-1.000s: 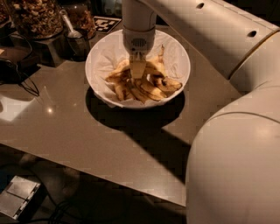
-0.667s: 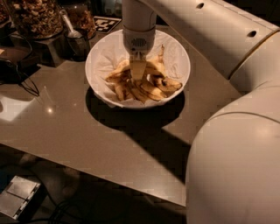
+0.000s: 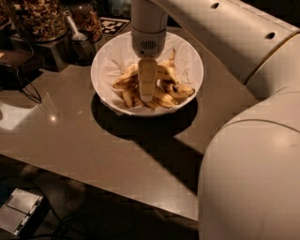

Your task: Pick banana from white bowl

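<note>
Snack corner doubling as robot lab.
Seen: nut jars (image 3: 36, 18), marker tag (image 3: 114, 26), loose cables (image 3: 22, 89) on desk (image 3: 93, 150); gripper (image 3: 146, 96) down in white bowl (image 3: 190, 54).

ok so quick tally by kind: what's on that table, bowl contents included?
White bowl: 1
Banana peels in the bowl: at least 5 (they overlap, and the gripper reaching down into the pile hides part of it)
Glass jars of nuts: 2
Metal cup with scoop: 1
Printed marker tag: 1
Total: at least 10

Cream arm (image 3: 234, 33), dark holes (image 3: 215, 5); claw (image 3: 146, 95) in white bowl (image 3: 189, 55).
</note>
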You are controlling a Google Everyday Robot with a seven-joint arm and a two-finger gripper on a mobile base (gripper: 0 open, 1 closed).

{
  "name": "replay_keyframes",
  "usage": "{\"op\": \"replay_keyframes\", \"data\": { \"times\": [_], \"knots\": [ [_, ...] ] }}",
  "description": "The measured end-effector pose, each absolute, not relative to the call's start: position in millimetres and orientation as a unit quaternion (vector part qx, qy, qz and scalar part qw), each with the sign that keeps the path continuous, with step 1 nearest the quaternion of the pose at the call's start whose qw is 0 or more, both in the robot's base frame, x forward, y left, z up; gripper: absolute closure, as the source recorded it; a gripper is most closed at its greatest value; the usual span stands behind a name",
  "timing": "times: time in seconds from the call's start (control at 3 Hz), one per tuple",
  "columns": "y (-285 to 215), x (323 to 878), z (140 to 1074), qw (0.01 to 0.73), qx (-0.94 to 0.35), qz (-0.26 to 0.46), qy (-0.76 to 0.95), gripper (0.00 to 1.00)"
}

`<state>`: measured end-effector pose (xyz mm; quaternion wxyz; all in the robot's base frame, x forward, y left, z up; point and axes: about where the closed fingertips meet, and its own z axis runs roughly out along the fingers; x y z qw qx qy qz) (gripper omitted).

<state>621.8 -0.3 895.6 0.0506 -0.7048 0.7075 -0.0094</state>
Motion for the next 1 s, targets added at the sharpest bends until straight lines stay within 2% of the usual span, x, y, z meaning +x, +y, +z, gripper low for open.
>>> {"op": "replay_keyframes", "data": {
  "times": [1.0],
  "knots": [
    [5.4,625.0,895.0,0.072,-0.712,-0.018,0.698,0.00]
  ]
}}
